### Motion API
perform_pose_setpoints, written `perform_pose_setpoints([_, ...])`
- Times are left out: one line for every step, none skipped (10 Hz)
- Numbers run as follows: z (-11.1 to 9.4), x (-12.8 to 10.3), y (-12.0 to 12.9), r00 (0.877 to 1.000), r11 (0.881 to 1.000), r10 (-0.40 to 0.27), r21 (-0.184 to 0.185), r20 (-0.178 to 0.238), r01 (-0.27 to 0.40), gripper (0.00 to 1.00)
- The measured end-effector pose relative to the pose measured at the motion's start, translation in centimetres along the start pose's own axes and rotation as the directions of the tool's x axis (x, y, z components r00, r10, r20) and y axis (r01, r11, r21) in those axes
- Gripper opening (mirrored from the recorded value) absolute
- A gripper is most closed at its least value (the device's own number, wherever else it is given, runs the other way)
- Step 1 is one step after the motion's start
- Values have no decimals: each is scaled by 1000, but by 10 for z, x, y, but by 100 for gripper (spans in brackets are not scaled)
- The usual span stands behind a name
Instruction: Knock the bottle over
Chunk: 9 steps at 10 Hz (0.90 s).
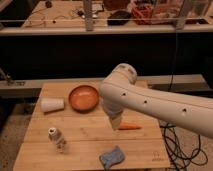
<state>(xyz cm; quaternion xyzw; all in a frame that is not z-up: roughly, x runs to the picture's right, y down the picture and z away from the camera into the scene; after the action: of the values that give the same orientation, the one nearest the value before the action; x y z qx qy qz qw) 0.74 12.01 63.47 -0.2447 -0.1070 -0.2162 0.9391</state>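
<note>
The bottle, small and clear with a whitish cap, stands at the front left of the wooden table. My white arm reaches in from the right, and its bulky elbow hangs over the table's middle. My gripper points down below that elbow, right of the bowl and well to the right of the bottle. It touches nothing that I can see and holds nothing. The arm hides most of it.
An orange bowl sits at the back centre, with a white cup lying on its side to its left. An orange carrot-like piece lies just right of the gripper. A blue cloth is at the front edge. Cables hang off the table's right.
</note>
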Motion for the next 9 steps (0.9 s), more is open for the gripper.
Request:
perform_pose_setpoints([0,-7,-1,1000,1000,-15,2,4,15,80])
perform_pose_setpoints([1,-11,-1,1000,1000,-26,3,8,26,80])
perform_pose_setpoints([1,-16,-1,999,999,-44,6,13,44,80])
perform_pose_setpoints([1,-21,-3,998,998,-59,9,15,59,80])
perform_pose_setpoints([2,-28,-6,997,997,-74,10,21,74,80])
perform_pose_setpoints([3,-36,-9,996,996,-89,13,26,88,80])
perform_pose_setpoints([3,-40,-10,995,995,-98,16,28,97,80])
perform_pose_setpoints([3,-41,-10,994,995,-102,19,30,101,80])
perform_pose_setpoints([4,-43,-10,993,994,-110,23,33,109,80])
